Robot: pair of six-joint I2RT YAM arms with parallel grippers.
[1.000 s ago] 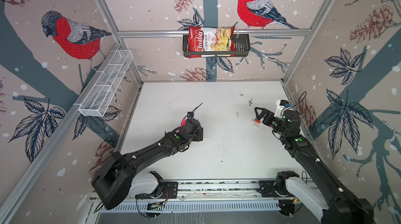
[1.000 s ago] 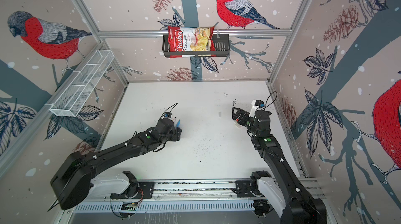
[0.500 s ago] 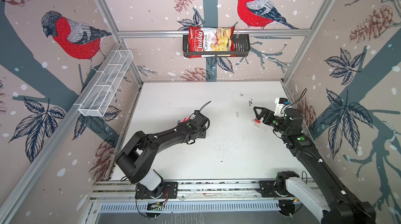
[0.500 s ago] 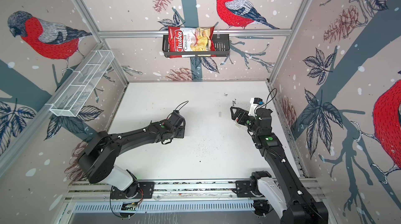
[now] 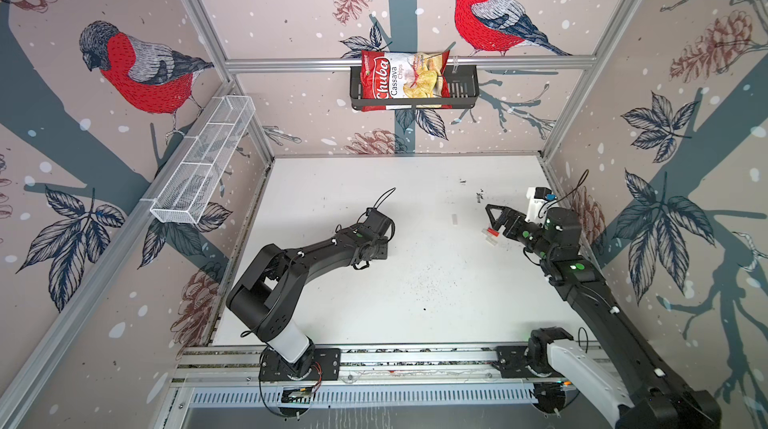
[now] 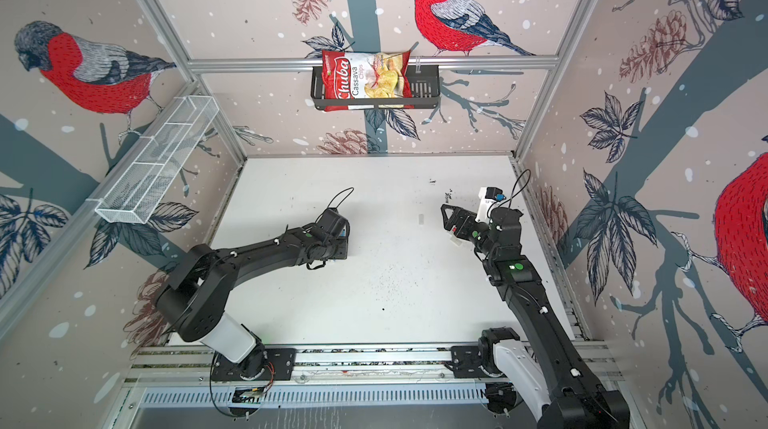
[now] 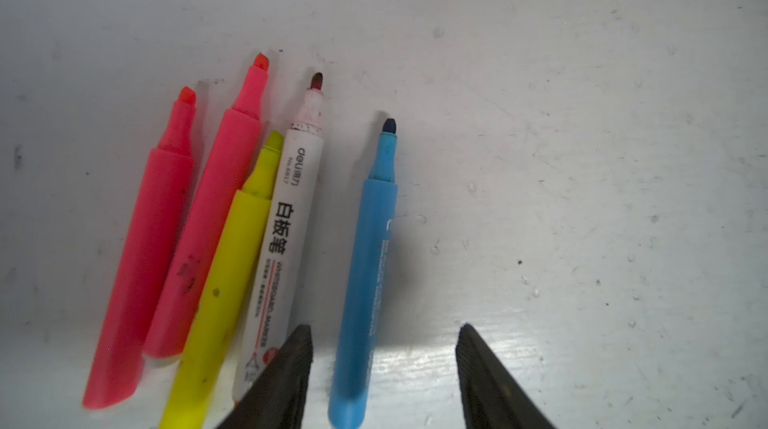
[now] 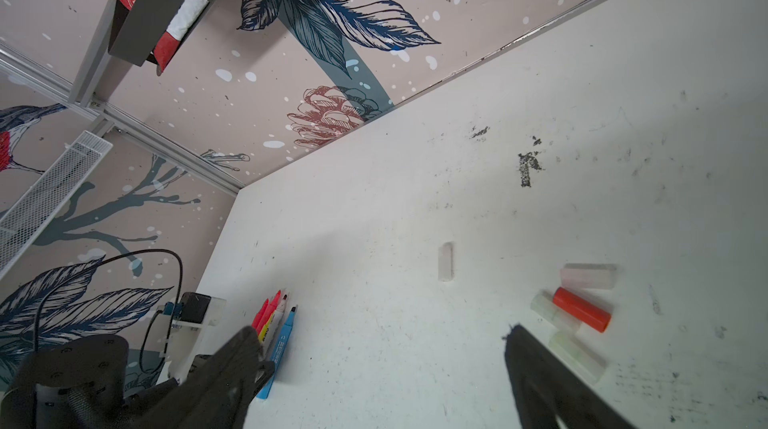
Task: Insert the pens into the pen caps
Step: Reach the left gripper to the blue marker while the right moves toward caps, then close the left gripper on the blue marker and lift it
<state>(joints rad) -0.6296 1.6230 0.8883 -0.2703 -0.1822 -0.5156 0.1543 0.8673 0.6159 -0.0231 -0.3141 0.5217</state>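
The left arm [image 5: 316, 250] stretches low toward the middle, wrist bent down, left gripper [image 7: 385, 326] parted (moderately). The right gripper [image 8: 381, 328] hovers, jaws spread wide.

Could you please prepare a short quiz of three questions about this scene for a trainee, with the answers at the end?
1. True or false: the slim blue plastic marker pen lies between the jaws of the left gripper.
2. How many uncapped marker pens lie on the white table? A three, B five, C eight.
3. Fill in: the right gripper stands ___, holding nothing, near the short red plastic cap.
Key: 1 true; 2 B; 3 open.
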